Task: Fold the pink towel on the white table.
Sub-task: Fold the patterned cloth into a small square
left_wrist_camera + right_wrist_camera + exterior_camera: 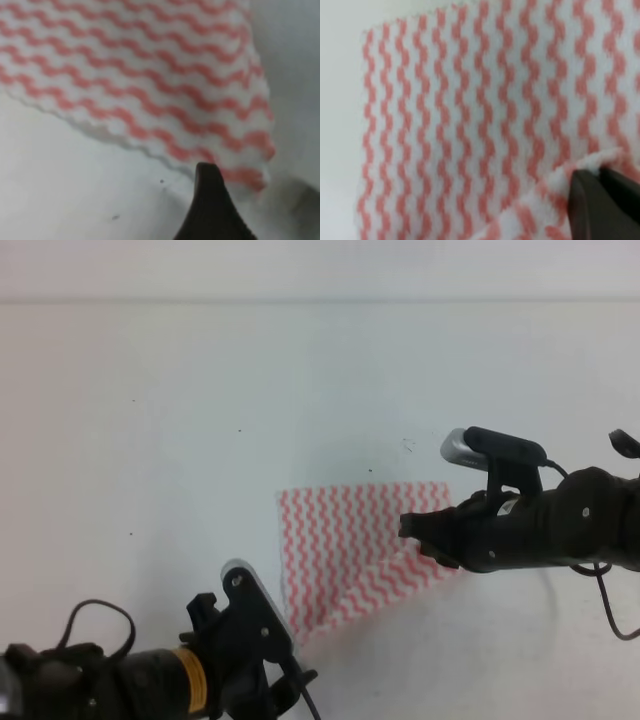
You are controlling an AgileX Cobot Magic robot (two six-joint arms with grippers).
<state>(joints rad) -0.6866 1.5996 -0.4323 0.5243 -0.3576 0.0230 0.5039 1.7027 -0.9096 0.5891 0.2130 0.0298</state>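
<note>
Pink towel (470, 125) fills view; right end effector (600, 200) pinches raised towel edge, lower right.

Exterior high view: even, bright, diffuse lighting over the white desk (150, 420), with a cool bluish cast; only faint, soft shadows lie beneath the arms, and the far edge washes out pale. Definition is moderate and slightly grainy. Left wrist view: strongly out of focus; the pink towel (150, 75) shows smeared stripes and a soft grey shadow under its raised edge. Right wrist view: blurred likewise, probably from close range, with stripes soft throughout and no glare.
</note>
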